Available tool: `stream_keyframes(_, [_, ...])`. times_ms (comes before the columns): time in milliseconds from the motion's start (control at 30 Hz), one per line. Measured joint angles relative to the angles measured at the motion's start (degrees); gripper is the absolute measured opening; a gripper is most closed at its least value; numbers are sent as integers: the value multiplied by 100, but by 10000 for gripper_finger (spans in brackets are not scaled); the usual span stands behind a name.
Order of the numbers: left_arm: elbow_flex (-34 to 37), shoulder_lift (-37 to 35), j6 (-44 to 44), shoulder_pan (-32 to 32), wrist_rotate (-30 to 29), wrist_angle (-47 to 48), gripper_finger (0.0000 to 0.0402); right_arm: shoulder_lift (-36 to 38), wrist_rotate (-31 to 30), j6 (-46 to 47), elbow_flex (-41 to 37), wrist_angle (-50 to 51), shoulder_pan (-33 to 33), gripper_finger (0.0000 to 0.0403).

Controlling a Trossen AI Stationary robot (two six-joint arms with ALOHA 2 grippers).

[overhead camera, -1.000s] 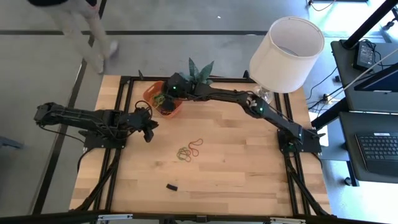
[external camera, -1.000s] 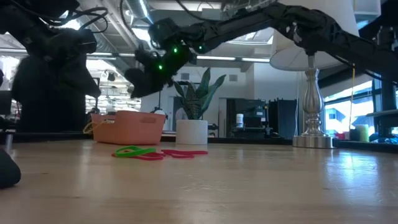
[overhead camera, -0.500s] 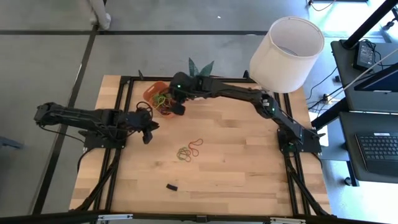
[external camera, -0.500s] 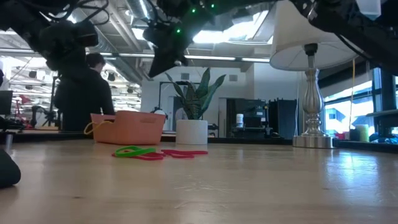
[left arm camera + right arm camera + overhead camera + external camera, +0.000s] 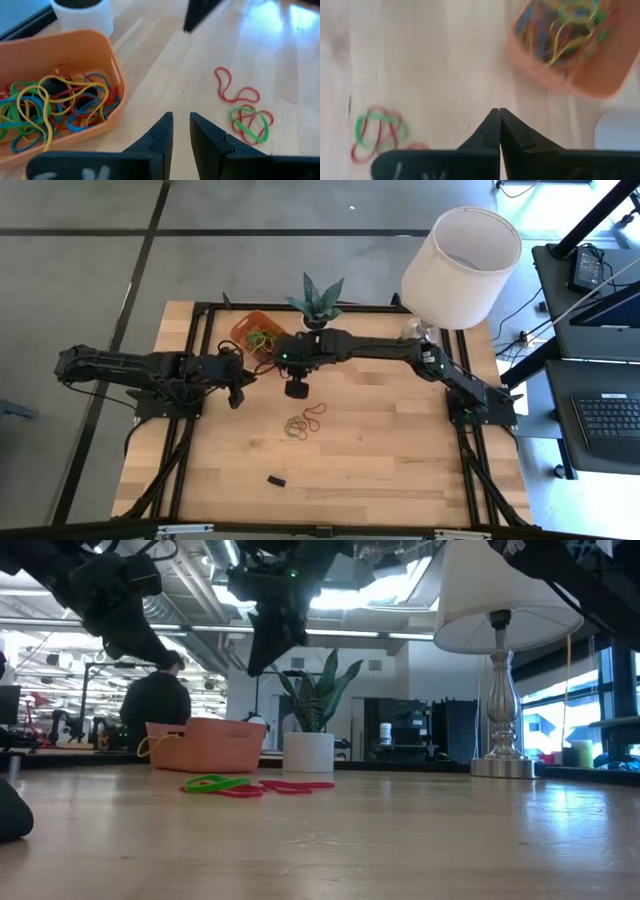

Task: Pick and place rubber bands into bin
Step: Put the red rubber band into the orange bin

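Note:
The orange bin (image 5: pixel 258 332) stands at the table's far side with many coloured rubber bands (image 5: pixel 55 97) lying in it. A few more rubber bands (image 5: pixel 305 420), red and green, lie loose on the wood near the table's middle. My right gripper (image 5: pixel 296 388) hangs shut and empty above the table, between the bin and the loose bands; its fingertips (image 5: pixel 499 111) are together. My left gripper (image 5: pixel 240 388) hovers left of it, near the bin's near side. It is open by a narrow gap (image 5: pixel 181 117) with nothing between its fingers.
A potted plant (image 5: pixel 318 298) in a white pot (image 5: pixel 308 752) stands right of the bin at the far edge. A lamp (image 5: pixel 460 255) stands at the far right corner. A small black piece (image 5: pixel 276 479) lies near the front edge. A person (image 5: pixel 155 710) shows in the room behind.
My right gripper has come away from over the bin, toward the table's near edge and a little to the right, and now hangs between the bin and the loose bands. The bands on the table have not moved.

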State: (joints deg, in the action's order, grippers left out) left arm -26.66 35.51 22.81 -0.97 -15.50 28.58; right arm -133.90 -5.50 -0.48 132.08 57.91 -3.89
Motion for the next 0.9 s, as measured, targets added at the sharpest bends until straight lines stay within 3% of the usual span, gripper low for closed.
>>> stream_keyframes(167, [-191,23,-4,0,-124,-9,58,528,0,31,-1211,-268,146,4])
stream_keyframes(367, [-410,495,93,-49,-139,-104,58,2401,3,456,-4258,-2085,251,4])
stream_keyframes(600, [-1145,1984,-33,-339,-3,-153,58,4548,9,1089,-7209,-3393,298,5])
stream_keyframes(900, [-2431,4131,-791,-878,237,-141,59,6115,7,1219,-9055,-3789,296,5])
